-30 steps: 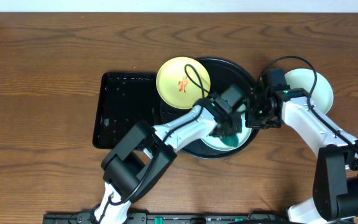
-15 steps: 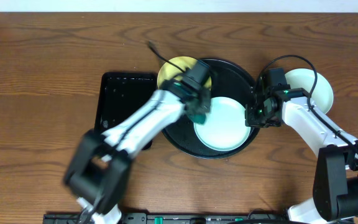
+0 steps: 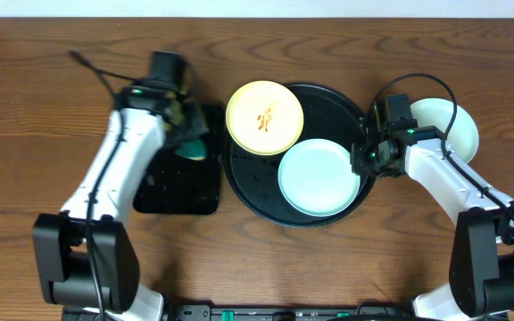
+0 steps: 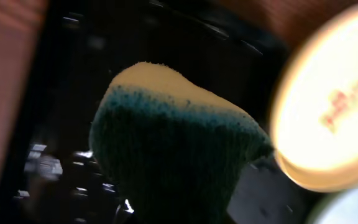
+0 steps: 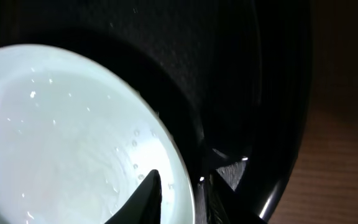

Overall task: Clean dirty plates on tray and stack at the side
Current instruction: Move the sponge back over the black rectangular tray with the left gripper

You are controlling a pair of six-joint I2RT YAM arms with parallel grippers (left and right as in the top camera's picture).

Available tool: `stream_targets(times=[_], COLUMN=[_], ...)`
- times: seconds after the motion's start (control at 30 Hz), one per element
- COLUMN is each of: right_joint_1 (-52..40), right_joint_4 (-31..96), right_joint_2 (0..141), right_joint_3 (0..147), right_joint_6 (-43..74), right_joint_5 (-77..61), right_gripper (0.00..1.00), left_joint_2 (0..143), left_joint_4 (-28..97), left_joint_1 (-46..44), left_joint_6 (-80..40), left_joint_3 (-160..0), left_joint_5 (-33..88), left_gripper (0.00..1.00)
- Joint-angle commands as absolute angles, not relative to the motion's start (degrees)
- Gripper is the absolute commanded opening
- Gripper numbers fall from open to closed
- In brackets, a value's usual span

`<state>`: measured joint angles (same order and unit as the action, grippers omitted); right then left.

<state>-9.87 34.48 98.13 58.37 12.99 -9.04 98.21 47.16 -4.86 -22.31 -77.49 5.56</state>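
The round black tray (image 3: 351,109) holds a clean-looking mint-blue plate (image 3: 318,178) at its front right. A pale yellow plate (image 3: 264,118) with an orange smear rests on its back left rim. A third pale plate (image 3: 449,125) lies on the wood at the right, partly under the right arm. My right gripper (image 3: 362,160) is closing on the mint-blue plate's right rim (image 5: 173,165), one finger above and one below. My left gripper (image 3: 188,135) is shut on a green sponge (image 4: 166,155) over the rectangular tray; its fingers are hidden behind the sponge.
The smaller rectangular black tray (image 3: 163,192) lies left of the round tray and looks wet. Brown wood tabletop (image 3: 52,107) surrounds both trays. The yellow plate also shows at the right of the left wrist view (image 4: 328,106).
My left arm has swung left with the sponge, from the mint-blue plate to above the rectangular tray. The mint-blue plate is now uncovered. The right arm has not moved.
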Motion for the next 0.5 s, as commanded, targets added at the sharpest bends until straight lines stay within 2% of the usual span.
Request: stream_targets(times=[0.0, 0.1, 0.2, 0.27, 0.4, 0.47], right_joint_1=[-10.17, -10.17, -10.17, -10.17, -10.17, -10.17], right_joint_4=[33.89, 33.91, 33.87, 33.61, 33.15, 32.80], right_joint_2=[99.22, 100.82, 103.09, 104.40, 105.49, 105.49], right_joint_3=[58.76, 58.76, 58.76, 58.76, 58.76, 58.76], right_joint_6=[13.21, 13.17, 13.19, 13.19, 13.19, 13.19], right_joint_5=[-9.26, -9.08, -9.08, -9.28, -9.30, -9.30], right_gripper=[0.21, 0.20, 0.17, 0.12, 0.01, 0.01], left_joint_2=[100.38, 102.32, 104.79, 106.63, 110.34, 112.01], left_joint_4=[47.51, 47.48, 47.31, 47.31, 46.98, 46.85], left_joint_1=[-2.17, -0.91, -0.78, -0.78, -0.78, -0.78], left_joint_6=[-18.87, -17.72, -15.20, -14.59, -14.61, -14.61], left_joint_3=[-76.95, -76.93, -76.93, -76.93, -76.93, -76.93], left_joint_5=[4.86, 4.91, 4.86, 4.86, 4.86, 4.89], left_gripper=[0.08, 0.08, 0.16, 0.23, 0.25, 0.29])
